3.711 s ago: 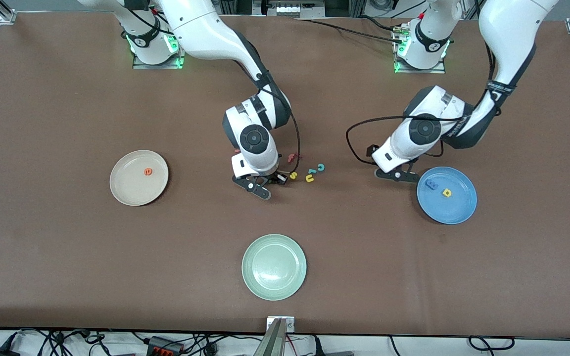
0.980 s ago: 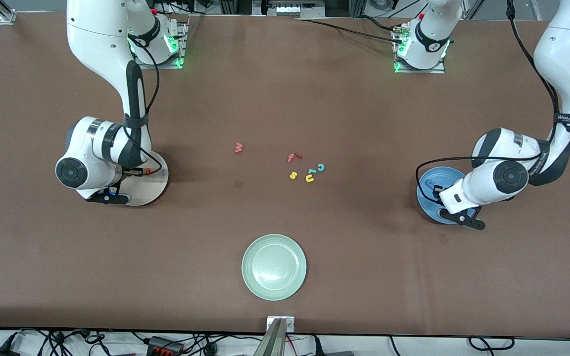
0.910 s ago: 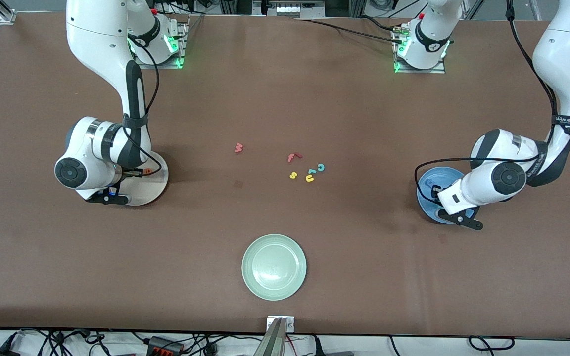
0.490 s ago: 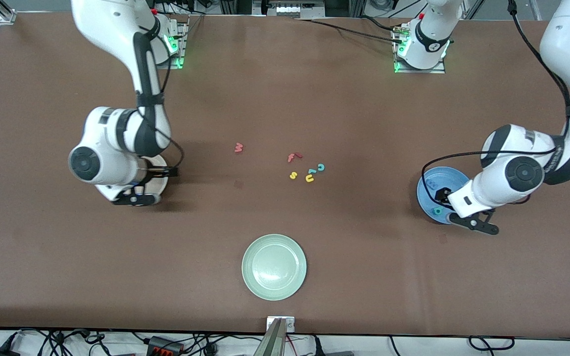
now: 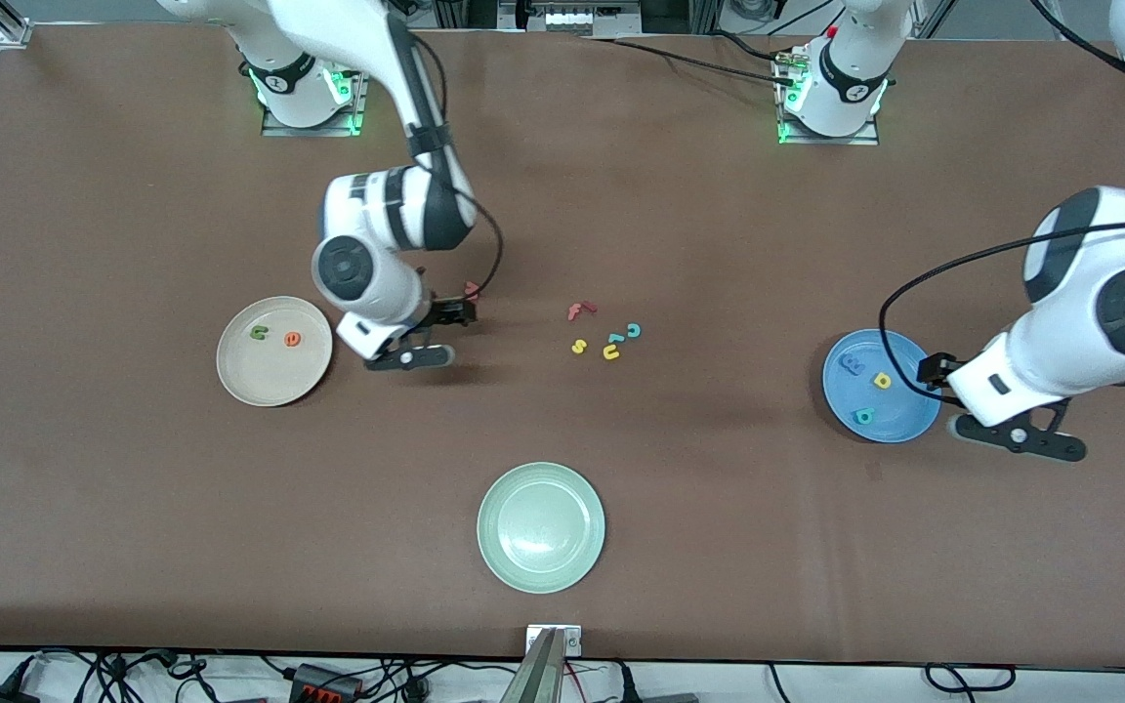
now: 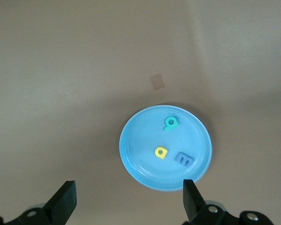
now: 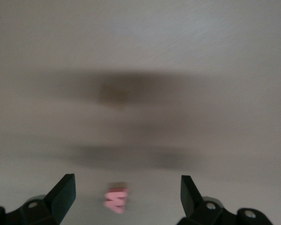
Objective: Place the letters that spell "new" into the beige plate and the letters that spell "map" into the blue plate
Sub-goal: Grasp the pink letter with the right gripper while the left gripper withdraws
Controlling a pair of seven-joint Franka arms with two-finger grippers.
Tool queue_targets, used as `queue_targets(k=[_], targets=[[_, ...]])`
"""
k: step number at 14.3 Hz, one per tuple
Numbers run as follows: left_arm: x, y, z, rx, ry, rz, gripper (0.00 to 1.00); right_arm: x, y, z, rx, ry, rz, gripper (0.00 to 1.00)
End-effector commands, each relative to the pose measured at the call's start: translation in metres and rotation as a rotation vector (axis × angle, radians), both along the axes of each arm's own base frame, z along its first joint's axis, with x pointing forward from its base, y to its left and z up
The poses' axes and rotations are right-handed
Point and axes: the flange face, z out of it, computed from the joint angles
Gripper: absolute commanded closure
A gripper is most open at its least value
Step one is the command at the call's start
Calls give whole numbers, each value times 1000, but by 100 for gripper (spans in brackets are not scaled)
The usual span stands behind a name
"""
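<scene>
White right arm bent down from the upper-left base toward frame centre-left, right gripper (image 5: 423,340) low over bare brown table (image 5: 133,508), fingers (image 7: 61,194) spread wide, nothing held, pinkish w (image 5: 472,289) just beside it on the table. White left arm curled in from the right edge, left gripper (image 5: 992,420) raised at the blue plate (image 5: 904,425) rim, fingers (image 6: 63,204) apart and empty. Beige plate (image 5: 250,386) at centre-left, carrying green n (image 5: 257,333) and orange e (image 5: 292,339), side by side, apart. Blue plate at centre-right, carrying blue m (image 5: 853,363), yellow p (image 5: 882,380) and teal a (image 5: 862,416), all flat, none touching. Loose at frame centre: red f (image 5: 578,310), teal c (image 5: 633,330), yellow s (image 5: 578,346), yellow u (image 5: 610,352) with another teal piece (image 5: 614,338) near it. Pale green plate (image 5: 523,566) at lower centre, bare. Wide open tabletop along the lower edge and both lower corners; clear stretch between w and beige plate, broken only by the right gripper.
</scene>
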Motion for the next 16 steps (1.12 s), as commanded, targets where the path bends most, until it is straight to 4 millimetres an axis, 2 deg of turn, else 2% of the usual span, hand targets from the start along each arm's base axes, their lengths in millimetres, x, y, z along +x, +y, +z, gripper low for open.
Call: queue_targets(k=[1, 2, 3, 6, 10, 12, 13, 14, 15, 16], targets=[[1, 10, 35, -102, 50, 63, 0, -31, 33, -23, -51, -39, -44, 1], [0, 13, 46, -124, 51, 71, 0, -41, 38, -32, -70, -49, -52, 3], [-5, 12, 70, -131, 24, 71, 0, -46, 36, -37, -79, -52, -58, 4], [-25, 17, 115, -159, -13, 138, 0, -52, 28, -45, -98, -36, -82, 5], [-73, 17, 166, -109, -70, 147, 0, -66, 35, -49, -117, -21, -157, 13], [-94, 23, 162, -139, -79, 167, 0, -73, 44, -48, -120, -21, -168, 18], [-99, 23, 140, -147, -69, 166, 0, -77, 47, -49, -123, -18, -166, 18], [-102, 18, 108, -147, -55, 158, 0, -79, 45, -50, -127, -13, -170, 18], [-100, 14, 97, -153, -74, 152, 0, -80, 44, -51, -129, -11, -170, 20], [-98, 13, 99, -158, -96, 145, 0, -82, 45, -52, -130, -9, -168, 22]])
